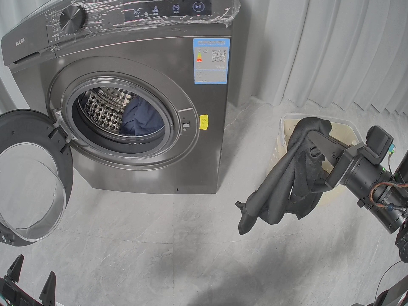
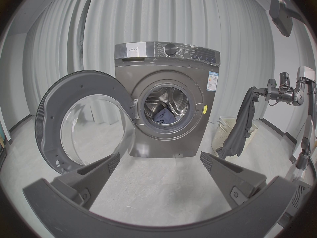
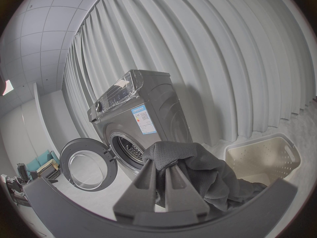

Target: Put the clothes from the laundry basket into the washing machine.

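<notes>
**Asker:** Where is the garment?

**Me:** The limp dark grey knit garment (image 1: 293, 179) is out of the cream perforated plastic laundry basket (image 3: 264, 156). It hangs from my right hand (image 1: 318, 147), which is clamped on a bunched fold near its top. It is off to the right of the grey front-loading washing machine (image 1: 204, 149), past that machine's right-hand corner, with the basket just behind it.

**Asker:** How does it lie?

**Me:** Its long axis runs downward from the grip. The loose tail slants toward the machine and, as far as I can tell, hangs clear of the floor.

**Asker:** And the way in?

**Me:** The round drum opening (image 1: 121, 111) is on the machine's front, to my left of the hand and, I judge, a little lower than it. The round glass-paned door (image 1: 25, 126) is swung wide to the machine's left, off that line. A dark blue piece of clothing (image 1: 140, 117) lies inside the drum.

**Asker:** Your other hand?

**Me:** My left hand (image 1: 35, 268) sits low in front of the door, fingers spread, holding nothing. The right hand has the cloth, so I expect it should carry the garment leftward. The dangling tail could snag on the opening's rim.
</notes>
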You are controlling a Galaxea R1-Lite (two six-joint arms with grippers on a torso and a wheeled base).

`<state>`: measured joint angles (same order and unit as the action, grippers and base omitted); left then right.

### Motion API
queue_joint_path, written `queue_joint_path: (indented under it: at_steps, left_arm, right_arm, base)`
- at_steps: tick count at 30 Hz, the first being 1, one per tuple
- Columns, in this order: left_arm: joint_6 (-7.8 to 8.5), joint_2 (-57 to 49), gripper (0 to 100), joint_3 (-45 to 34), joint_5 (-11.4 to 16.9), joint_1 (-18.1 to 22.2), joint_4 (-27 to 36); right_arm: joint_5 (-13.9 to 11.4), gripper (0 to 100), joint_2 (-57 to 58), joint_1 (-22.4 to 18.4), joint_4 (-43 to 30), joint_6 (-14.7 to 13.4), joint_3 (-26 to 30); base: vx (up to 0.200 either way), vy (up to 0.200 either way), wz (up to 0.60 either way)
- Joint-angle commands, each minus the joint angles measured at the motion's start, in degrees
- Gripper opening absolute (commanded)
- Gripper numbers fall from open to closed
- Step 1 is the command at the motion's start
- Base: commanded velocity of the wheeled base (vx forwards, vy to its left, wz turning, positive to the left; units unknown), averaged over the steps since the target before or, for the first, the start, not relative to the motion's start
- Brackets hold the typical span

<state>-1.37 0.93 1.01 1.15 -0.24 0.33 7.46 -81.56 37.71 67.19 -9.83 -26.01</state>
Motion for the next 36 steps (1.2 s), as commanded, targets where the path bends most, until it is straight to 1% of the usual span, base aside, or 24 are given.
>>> queue_joint_path:
  at_steps: [1,9,15,24,33,36]
  left_arm:
    - [-0.04,-0.84,100,-0.92,0.0,-0.02,0.02]
    - [-0.04,-0.84,100,-0.92,0.0,-0.02,0.02]
    - [0.05,-0.84,100,-0.92,0.0,-0.02,0.02]
    - [-0.04,-0.84,100,-0.92,0.0,-0.02,0.02]
    - [-0.04,-0.84,100,-0.92,0.0,-0.02,0.02]
    - [-0.04,-0.84,100,-0.92,0.0,-0.02,0.02]
  right_arm:
    - [0.01,0,-0.36,0.09,0.04,-0.02,0.0]
    - [0.01,0,-0.97,0.0,1.8,0.07,-0.44]
    - [0.01,0,-1.06,-0.26,1.89,0.07,-0.44]
    - [0.01,0,-1.77,-0.7,1.89,-0.02,-0.09]
    - [0.01,0,-2.12,-0.79,1.89,-0.11,0.0]
    - [0.01,0,-2.12,-0.7,1.89,-0.11,0.09]
  base:
    - [0.0,0.2,0.0]
    - [0.0,0.2,0.0]
    - [0.0,0.0,0.0]
    - [-0.2,0.0,0.0]
    - [0.0,0.0,0.0]
    - [0.0,0.2,0.0]
